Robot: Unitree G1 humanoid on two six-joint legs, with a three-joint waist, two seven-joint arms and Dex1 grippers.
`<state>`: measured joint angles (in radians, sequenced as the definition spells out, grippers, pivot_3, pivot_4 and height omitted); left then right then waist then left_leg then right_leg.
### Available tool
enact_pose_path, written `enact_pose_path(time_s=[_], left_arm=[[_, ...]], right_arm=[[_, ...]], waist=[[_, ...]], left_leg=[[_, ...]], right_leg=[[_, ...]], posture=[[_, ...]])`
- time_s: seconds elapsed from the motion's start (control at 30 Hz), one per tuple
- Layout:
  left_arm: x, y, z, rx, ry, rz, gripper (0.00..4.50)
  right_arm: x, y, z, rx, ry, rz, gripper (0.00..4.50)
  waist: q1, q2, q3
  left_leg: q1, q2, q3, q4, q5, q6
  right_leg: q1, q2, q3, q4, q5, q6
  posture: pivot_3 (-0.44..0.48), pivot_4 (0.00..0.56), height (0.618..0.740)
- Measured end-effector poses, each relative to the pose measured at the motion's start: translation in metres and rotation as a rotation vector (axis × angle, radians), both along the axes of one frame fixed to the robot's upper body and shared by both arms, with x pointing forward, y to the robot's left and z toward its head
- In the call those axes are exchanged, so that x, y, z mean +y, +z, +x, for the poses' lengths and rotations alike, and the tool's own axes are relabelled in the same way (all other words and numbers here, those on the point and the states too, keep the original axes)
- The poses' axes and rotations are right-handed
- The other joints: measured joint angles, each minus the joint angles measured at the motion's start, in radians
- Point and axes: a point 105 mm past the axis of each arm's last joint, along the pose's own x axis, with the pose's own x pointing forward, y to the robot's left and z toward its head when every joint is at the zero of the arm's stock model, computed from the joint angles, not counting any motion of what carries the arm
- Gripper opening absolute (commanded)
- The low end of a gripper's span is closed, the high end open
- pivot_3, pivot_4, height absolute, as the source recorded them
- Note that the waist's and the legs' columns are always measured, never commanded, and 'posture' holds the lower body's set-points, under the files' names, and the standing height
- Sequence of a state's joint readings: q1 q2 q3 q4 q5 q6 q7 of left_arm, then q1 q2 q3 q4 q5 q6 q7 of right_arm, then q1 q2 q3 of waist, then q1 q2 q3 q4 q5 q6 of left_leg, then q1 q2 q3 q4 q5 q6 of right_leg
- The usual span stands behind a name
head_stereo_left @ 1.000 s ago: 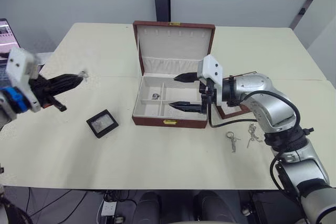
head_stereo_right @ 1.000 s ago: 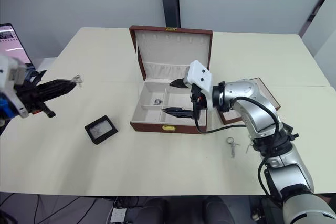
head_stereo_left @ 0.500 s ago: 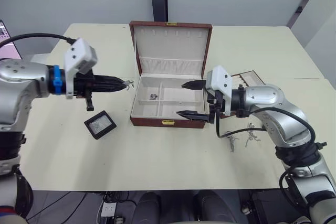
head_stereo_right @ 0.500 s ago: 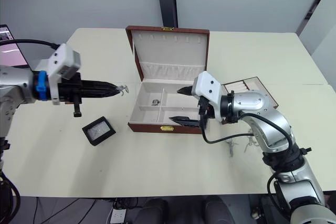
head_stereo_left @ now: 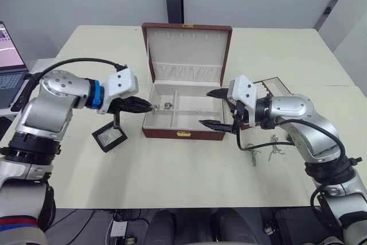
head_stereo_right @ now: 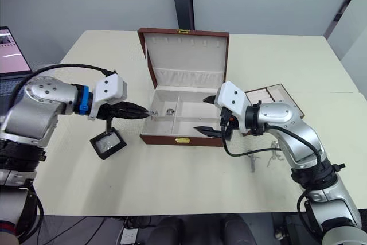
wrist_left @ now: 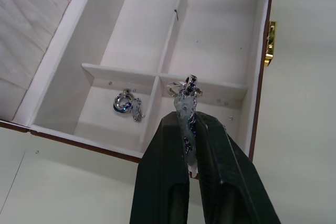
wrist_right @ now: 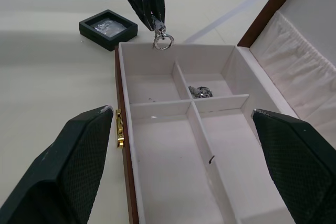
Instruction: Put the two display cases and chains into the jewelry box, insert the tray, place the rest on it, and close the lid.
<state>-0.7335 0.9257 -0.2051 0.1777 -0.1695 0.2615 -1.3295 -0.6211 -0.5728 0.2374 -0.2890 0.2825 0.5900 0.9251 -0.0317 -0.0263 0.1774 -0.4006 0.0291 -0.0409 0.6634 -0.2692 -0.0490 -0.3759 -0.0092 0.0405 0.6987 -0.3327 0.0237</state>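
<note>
Silvery chain [wrist_left: 185,94], pinched in the left gripper [head_stereo_left: 148,107], has now reached the jewelry box [head_stereo_left: 184,135]; right gripper [head_stereo_left: 215,108] waits spread.

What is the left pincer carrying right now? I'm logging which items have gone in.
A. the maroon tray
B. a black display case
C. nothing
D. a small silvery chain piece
D: the left pincer is shut on a small silvery chain piece, held over the left end of the open jewelry box, while the display case lies on the table.
</note>
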Motion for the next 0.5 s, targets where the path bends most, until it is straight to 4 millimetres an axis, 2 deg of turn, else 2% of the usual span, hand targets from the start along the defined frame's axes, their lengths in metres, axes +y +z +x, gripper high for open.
enact_pose_path(time_s=[0.2,0.5], left_arm=[[-0.005,-0.013,0.0,-0.016,-0.053,0.061,0.02],[-0.01,-0.014,0.0,-0.008,-0.059,0.058,2.79]], right_arm=[[0.002,-0.005,-0.002,0.008,0.014,-0.014,4.5],[0.005,-0.003,-0.005,0.027,0.028,-0.009,4.5]], waist=[[-0.001,0.0,0.0],[0.0,0.0,0.0]], left_leg=[[0.0,0.0,0.0,0.0,0.0,0.0],[0.0,0.0,0.0,0.0,0.0,0.0]], right_leg=[[0.0,0.0,0.0,0.0,0.0,0.0],[0.0,0.0,0.0,0.0,0.0,0.0]], posture=[[0.0,0.15,0.74],[0.0,0.15,0.74]])
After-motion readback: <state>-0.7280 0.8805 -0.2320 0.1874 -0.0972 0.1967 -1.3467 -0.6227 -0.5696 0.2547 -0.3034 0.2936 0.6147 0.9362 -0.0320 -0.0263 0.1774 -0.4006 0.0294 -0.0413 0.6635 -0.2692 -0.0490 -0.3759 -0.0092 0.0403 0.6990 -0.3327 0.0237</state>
